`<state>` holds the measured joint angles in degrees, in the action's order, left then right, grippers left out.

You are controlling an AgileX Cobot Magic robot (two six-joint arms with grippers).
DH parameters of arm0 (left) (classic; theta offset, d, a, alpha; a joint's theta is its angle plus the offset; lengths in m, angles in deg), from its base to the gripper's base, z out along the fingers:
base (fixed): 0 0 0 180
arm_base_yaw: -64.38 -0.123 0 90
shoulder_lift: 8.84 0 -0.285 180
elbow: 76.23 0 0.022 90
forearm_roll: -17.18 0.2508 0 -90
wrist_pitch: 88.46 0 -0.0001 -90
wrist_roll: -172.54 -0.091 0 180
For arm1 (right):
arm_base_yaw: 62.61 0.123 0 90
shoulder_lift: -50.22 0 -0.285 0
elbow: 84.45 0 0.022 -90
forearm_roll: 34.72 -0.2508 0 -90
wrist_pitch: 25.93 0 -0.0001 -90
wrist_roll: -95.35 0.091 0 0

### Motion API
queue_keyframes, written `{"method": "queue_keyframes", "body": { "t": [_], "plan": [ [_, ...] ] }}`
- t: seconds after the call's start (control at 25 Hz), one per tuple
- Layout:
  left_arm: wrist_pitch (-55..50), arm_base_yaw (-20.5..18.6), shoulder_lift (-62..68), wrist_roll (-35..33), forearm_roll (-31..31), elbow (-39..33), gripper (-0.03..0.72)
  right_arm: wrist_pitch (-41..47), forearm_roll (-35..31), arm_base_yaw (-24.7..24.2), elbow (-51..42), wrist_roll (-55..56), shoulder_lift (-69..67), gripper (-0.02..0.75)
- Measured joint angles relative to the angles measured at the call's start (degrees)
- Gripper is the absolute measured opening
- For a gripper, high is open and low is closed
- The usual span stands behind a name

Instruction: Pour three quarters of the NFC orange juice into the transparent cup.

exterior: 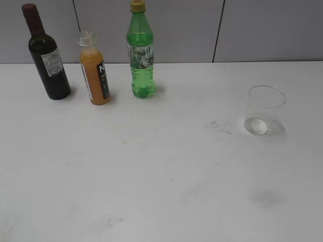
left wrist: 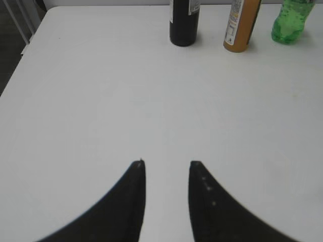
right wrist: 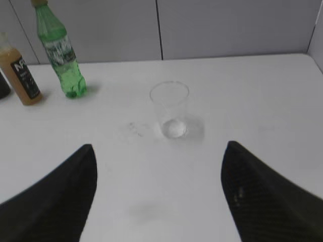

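The NFC orange juice bottle stands upright and uncapped at the back left of the white table, between a dark wine bottle and a green bottle. It also shows in the left wrist view and in the right wrist view. The transparent cup stands upright and empty at the right; it also shows in the right wrist view. My left gripper is open and empty over bare table, well short of the bottles. My right gripper is wide open and empty, well short of the cup. Neither gripper shows in the exterior view.
A dark wine bottle stands left of the juice, and a green bottle with a yellow cap stands right of it. A grey panelled wall runs behind the table. The table's left edge shows in the left wrist view.
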<state>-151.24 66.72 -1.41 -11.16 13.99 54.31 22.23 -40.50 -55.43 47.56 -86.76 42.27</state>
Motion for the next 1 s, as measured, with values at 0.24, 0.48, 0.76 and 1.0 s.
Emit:
{"method": "queue_keyframes", "body": {
  "t": [0.24, 0.48, 0.76, 1.0],
  "plan": [
    [0.00, 0.00, 0.00, 0.00, -0.02, 0.00, 0.238, -15.77, -0.68, 0.00, -4.92, 0.00, -6.37, 0.589],
    [0.00, 0.00, 0.00, 0.00, -0.02, 0.00, 0.238, -29.20, -1.59, 0.00, -9.87, 0.00, -14.62, 0.589],
    [0.00, 0.00, 0.00, 0.00, -0.02, 0.00, 0.238, -37.73, -1.48, 0.00, -10.63, 0.00, -25.34, 0.589],
    [0.00, 0.00, 0.00, 0.00, -0.02, 0.00, 0.238, -51.77, -0.72, 0.07, -13.38, 0.00, -33.89, 0.589]
  ]
}}
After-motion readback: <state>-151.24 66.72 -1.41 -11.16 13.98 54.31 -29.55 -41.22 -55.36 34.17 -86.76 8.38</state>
